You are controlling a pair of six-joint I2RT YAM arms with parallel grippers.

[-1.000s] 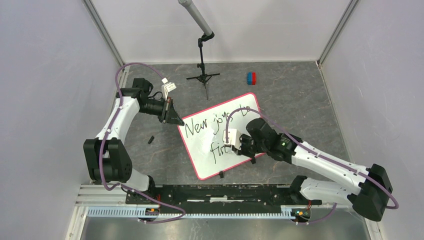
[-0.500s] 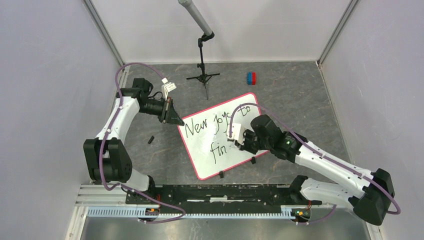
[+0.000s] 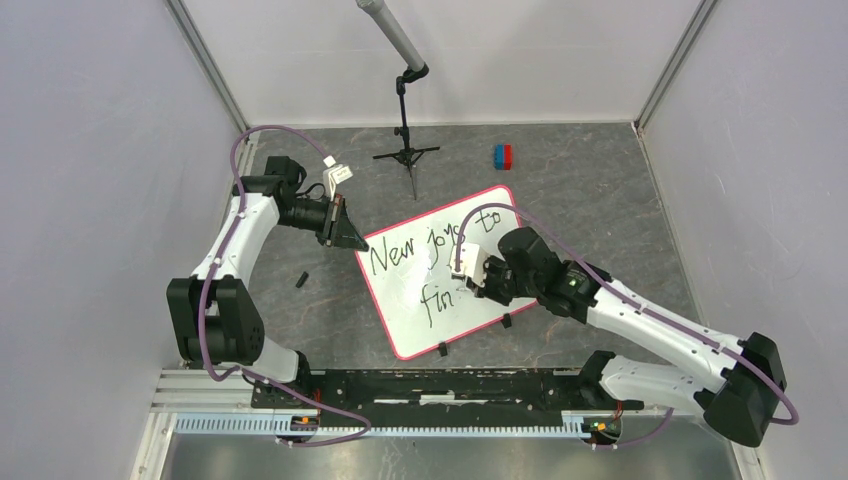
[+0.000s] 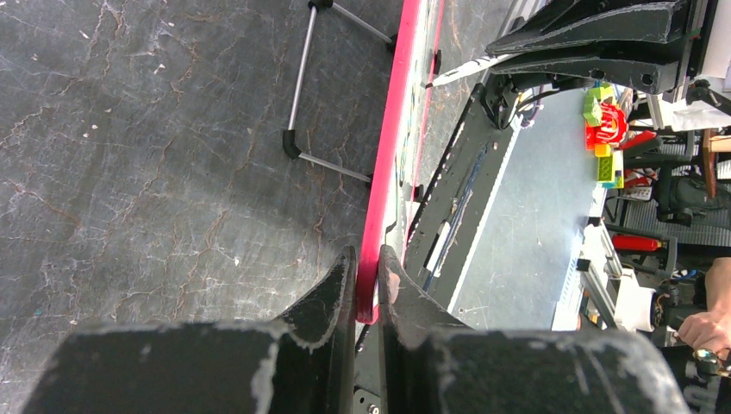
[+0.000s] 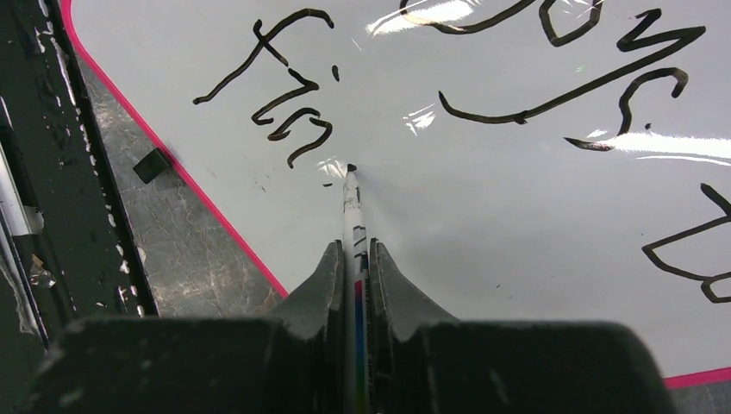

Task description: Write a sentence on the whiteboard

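between the right gripper's (image 5: 355,250) closed black jaws: slim white marker (image 5: 353,203), tip touching the glossy whiteboard (image 5: 500,207) just beside the black handwritten sentence (image 3: 398,254), reading "new joys to fin"; left gripper (image 4: 367,263) jaws pinched on the thin pink rim (image 4: 384,172) at a rounded corner; board propped at a slant over mottled grey table (image 3: 600,190)

Marker (image 5: 354,216) tip on whiteboard (image 5: 517,233), just past "fin" (image 5: 274,53).

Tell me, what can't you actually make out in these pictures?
- Top view: the right gripper covers where the sentence continues after "fin".
- Right wrist view: frame edges cut off the upper words.
- Left wrist view: the whiteboard shows edge-on, so its writing is unreadable.
- Top view: the red-and-blue object is too small to identify.
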